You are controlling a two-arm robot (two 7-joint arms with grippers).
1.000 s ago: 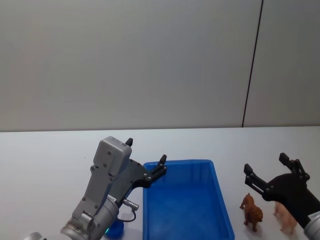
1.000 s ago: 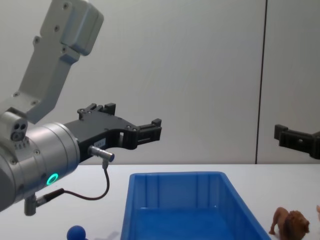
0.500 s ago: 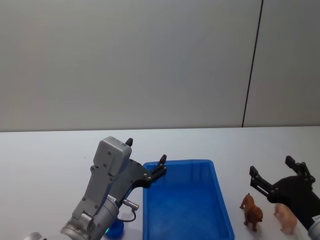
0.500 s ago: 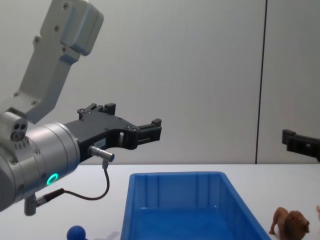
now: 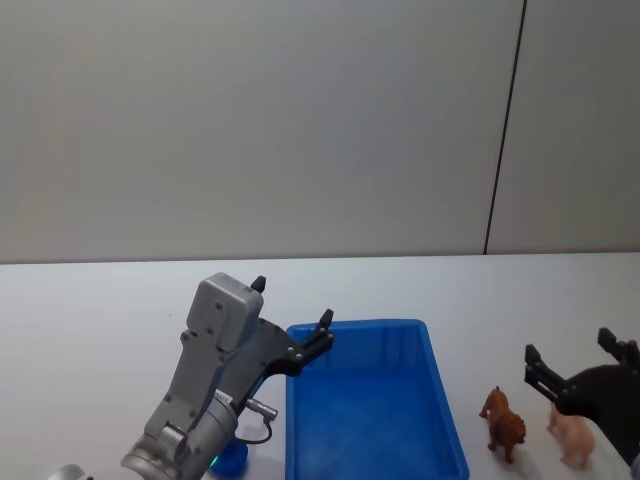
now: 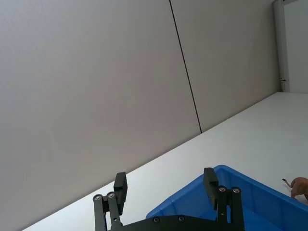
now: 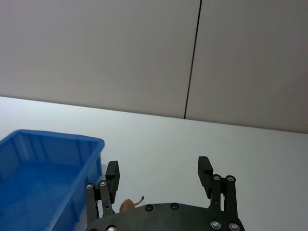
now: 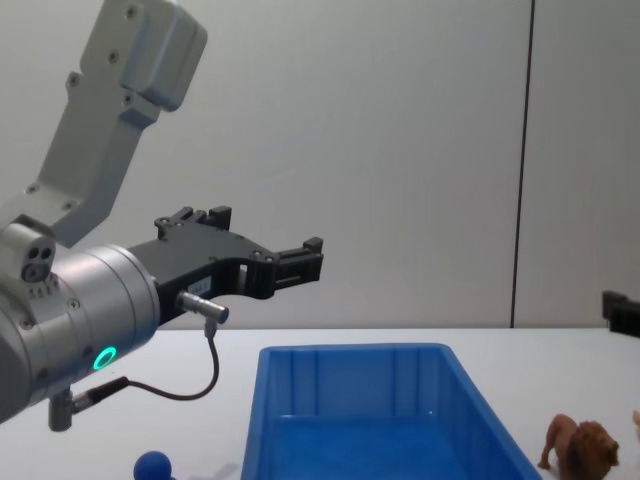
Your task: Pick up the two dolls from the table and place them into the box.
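Note:
The blue box [image 5: 355, 327] stands in the middle of the table, with nothing visible on its floor. To its right a brown lion doll [image 5: 503, 422] stands upright, and a pale pink animal doll [image 5: 570, 436] stands just right of it. A blue round-headed figure [image 5: 232, 458] sits left of the box, under my left arm. My right gripper [image 5: 568, 345] hangs open above the lion and the pink animal, holding nothing. My left gripper [image 5: 292, 302] is open and raised above the box's far left corner. The chest view shows the lion [image 8: 582, 447] and the box [image 8: 350, 352].
The table is white and bare beyond the box, with a grey wall behind. My left arm's big grey body [image 5: 205, 380] fills the space left of the box, a cable [image 8: 190, 390] looping beneath it.
My right gripper has drawn back to the right and toward me, now nearly past the chest view's right edge. The left arm, dolls and box have not moved.

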